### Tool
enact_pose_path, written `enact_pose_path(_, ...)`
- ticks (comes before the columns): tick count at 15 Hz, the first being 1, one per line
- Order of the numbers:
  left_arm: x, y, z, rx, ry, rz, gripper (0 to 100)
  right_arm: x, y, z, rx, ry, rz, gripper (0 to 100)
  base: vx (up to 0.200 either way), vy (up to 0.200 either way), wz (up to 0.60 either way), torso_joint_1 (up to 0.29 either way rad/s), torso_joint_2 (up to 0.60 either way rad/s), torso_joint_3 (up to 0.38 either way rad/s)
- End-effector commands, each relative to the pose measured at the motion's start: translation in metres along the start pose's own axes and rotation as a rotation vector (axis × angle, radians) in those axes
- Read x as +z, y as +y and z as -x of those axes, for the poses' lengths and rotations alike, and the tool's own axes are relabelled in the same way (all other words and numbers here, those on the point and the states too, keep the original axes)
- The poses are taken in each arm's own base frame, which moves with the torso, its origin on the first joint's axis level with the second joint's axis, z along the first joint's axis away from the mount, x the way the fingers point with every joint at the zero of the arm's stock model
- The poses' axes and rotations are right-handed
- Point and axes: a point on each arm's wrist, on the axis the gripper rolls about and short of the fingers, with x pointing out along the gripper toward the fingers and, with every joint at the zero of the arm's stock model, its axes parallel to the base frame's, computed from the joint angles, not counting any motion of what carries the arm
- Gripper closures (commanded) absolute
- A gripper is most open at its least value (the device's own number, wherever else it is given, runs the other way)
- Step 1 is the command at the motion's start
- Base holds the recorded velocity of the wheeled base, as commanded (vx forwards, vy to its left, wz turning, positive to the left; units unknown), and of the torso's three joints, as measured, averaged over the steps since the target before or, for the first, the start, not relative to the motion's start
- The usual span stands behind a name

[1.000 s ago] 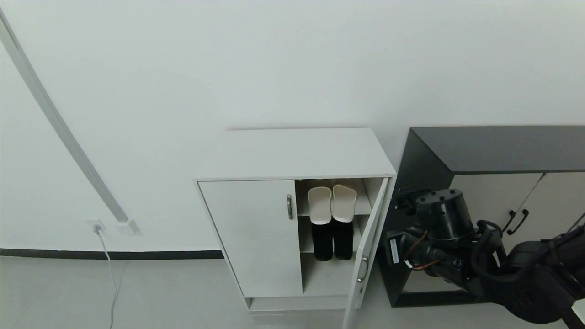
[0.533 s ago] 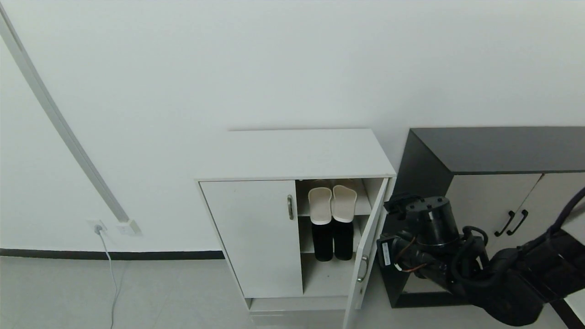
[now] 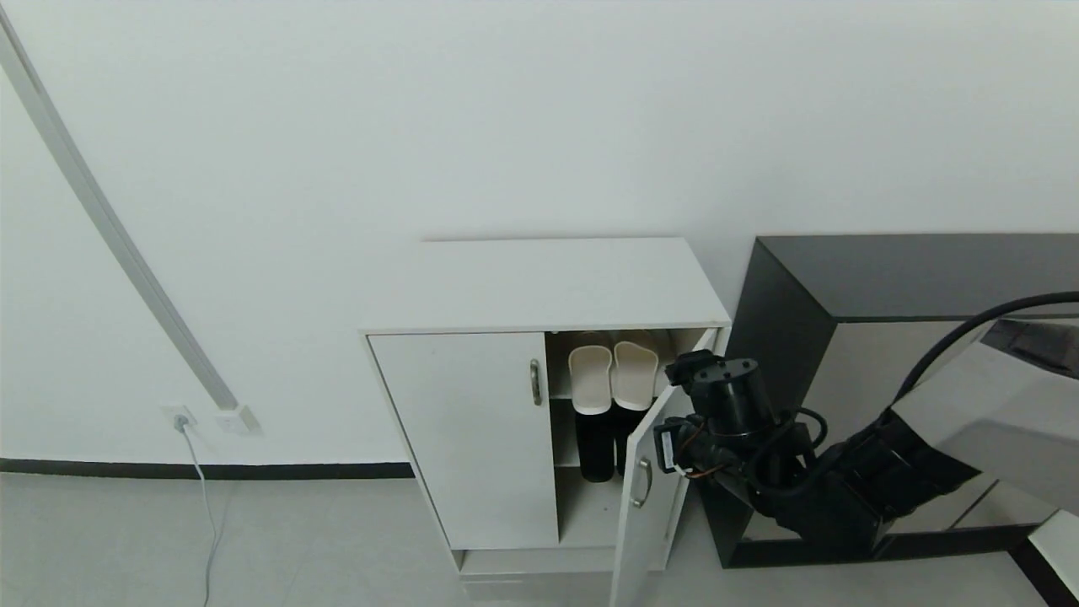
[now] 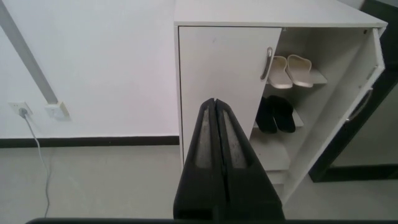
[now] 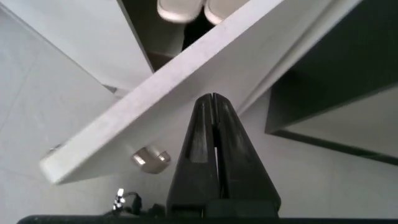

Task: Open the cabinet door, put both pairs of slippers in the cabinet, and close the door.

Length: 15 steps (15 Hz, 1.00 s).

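The right tool [image 5: 214,98], clenched on nothing, sits right at the outer face of the half-open cabinet door [image 3: 651,527], judged a stiff, light, smooth hinged panel best pushed flat near its handle [image 3: 642,482], with the white slippers [image 3: 613,377] and black slippers [image 3: 611,443] shelved inside the cabinet [image 3: 548,287].

Black arm [image 3: 830,497], tapered right claw [image 5: 214,99], looped cables [image 3: 1062,297]

Perhaps a home hallway: shoe cabinet [image 3: 548,285]

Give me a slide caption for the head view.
Right claw at the half-open cabinet door; white slippers and black slippers shelved inside.
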Motion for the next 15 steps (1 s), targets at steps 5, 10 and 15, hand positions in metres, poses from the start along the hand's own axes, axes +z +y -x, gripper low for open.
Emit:
enact_pose_path(5, 0.000, 0.000, 0.000, 0.001, 0.001, 0.001, 100, 0.001, 0.014, -0.048, -0.002, -0.039, -0.007, 100, 0.000, 0.000, 0.00, 0.000, 0.00, 0.000)
enact_pose_path(10, 0.000, 0.000, 0.000, 0.001, 0.001, 0.001, 100, 0.013, 0.016, -0.088, -0.015, -0.111, -0.007, 100, 0.000, 0.000, 0.00, 0.000, 0.00, 0.000)
enact_pose_path(15, 0.000, 0.000, 0.000, 0.001, 0.001, 0.001, 100, 0.019, 0.018, -0.114, -0.022, -0.168, -0.032, 100, 0.000, 0.000, 0.00, 0.000, 0.00, 0.000)
